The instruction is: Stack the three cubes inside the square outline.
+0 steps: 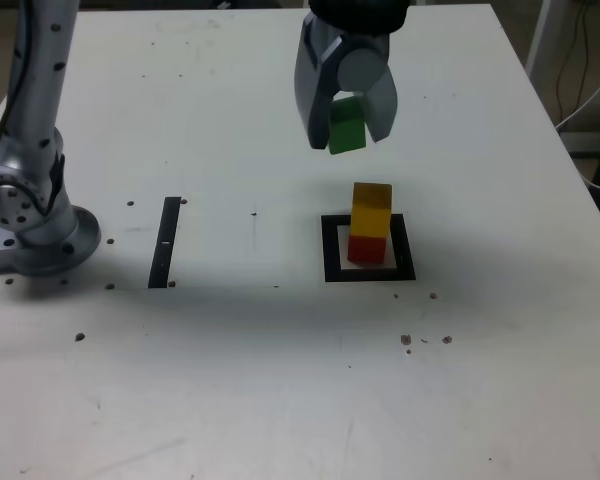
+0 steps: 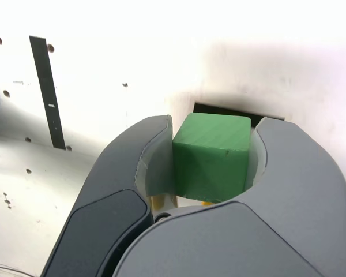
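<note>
One green cube (image 2: 211, 157) in tool (image 2: 212, 158), two stacked, apparently, inside square outline (image 1: 334, 275)

The green cube (image 2: 212, 156) mostly hides the yellow cube (image 2: 207, 203) in wrist view.

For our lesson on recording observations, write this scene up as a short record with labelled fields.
end effector: closed on green cube
green cube: raised off the white tabletop
yellow cube: on top of red cube
red cube: inside black square outline
black strip: flat, apart from the cubes
remaining step: green cube onto yellow
</note>
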